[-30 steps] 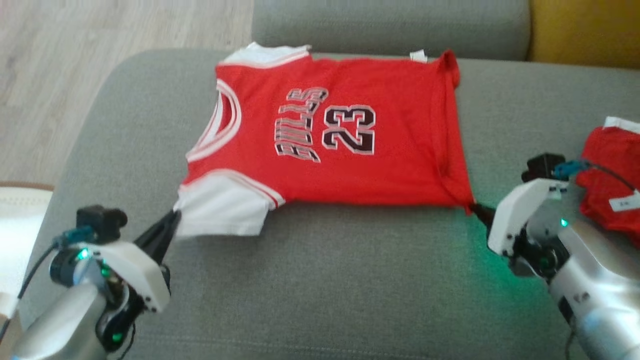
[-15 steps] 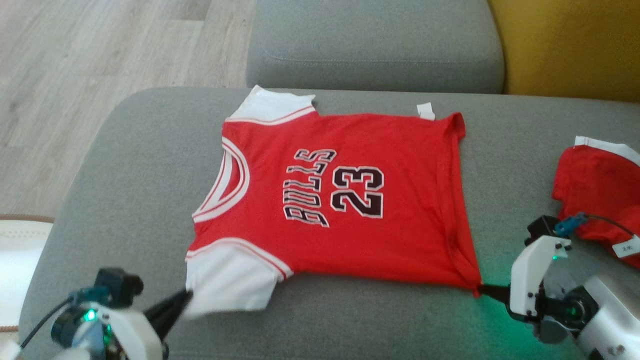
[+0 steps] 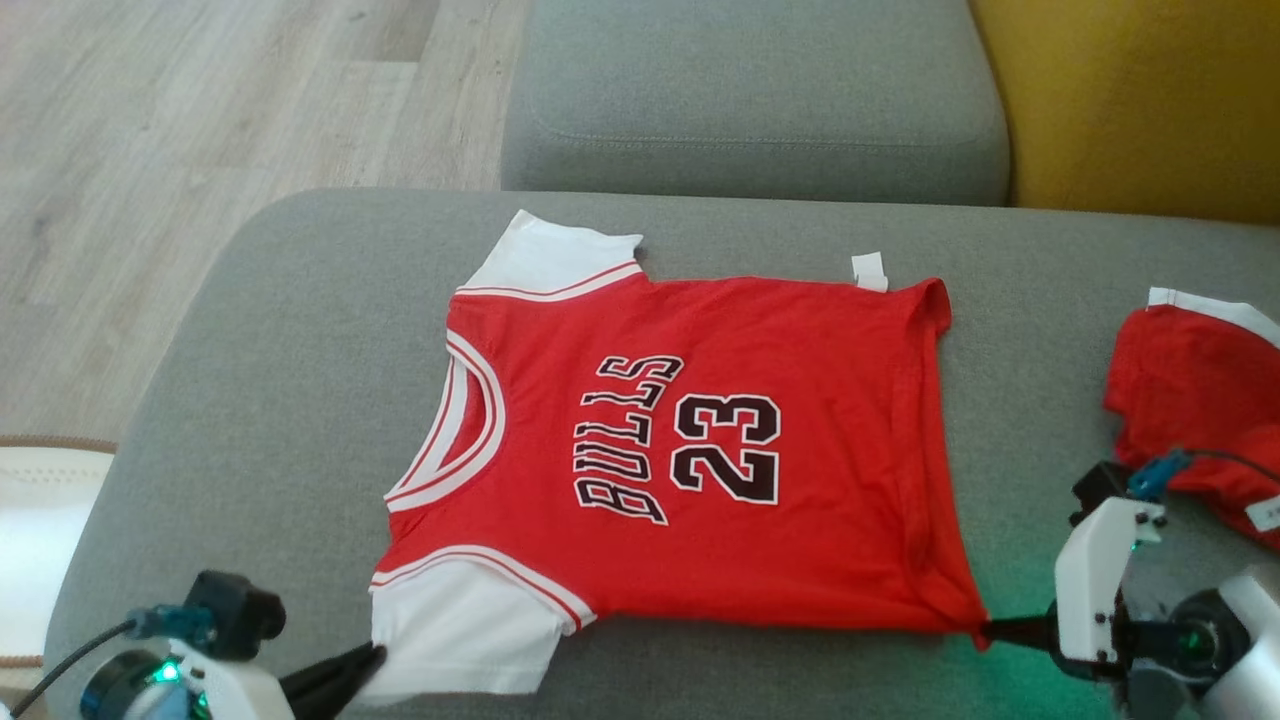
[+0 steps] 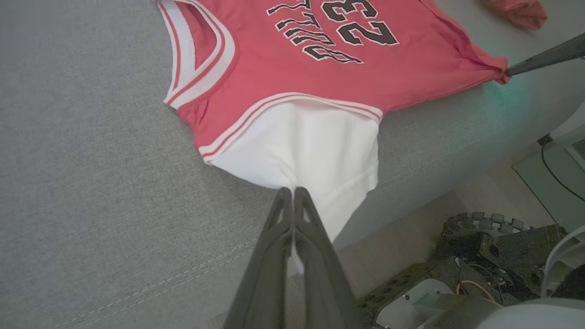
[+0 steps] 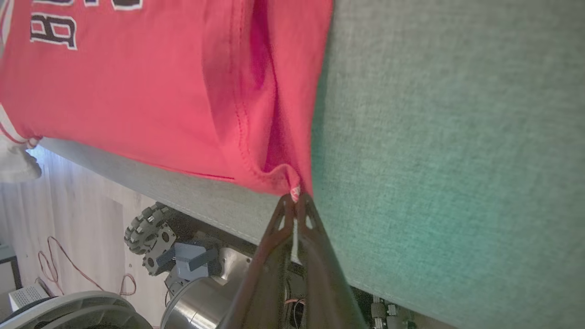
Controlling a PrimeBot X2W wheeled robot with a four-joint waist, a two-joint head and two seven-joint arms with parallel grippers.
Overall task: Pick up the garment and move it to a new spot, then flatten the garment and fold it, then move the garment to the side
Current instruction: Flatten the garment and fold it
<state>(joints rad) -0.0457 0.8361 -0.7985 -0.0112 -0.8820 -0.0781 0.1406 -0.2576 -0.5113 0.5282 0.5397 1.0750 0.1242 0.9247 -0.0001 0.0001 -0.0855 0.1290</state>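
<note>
garment: red jersey flat on grey sofa seat, spread between both grippers | axis: long axis left–right, collar toward left gripper, hem toward right gripper | left: clamped on white sleeve | right: clamped on hem corner

The red jersey reads "BULLS" and "23" in black, white-edged print on its chest.
</note>
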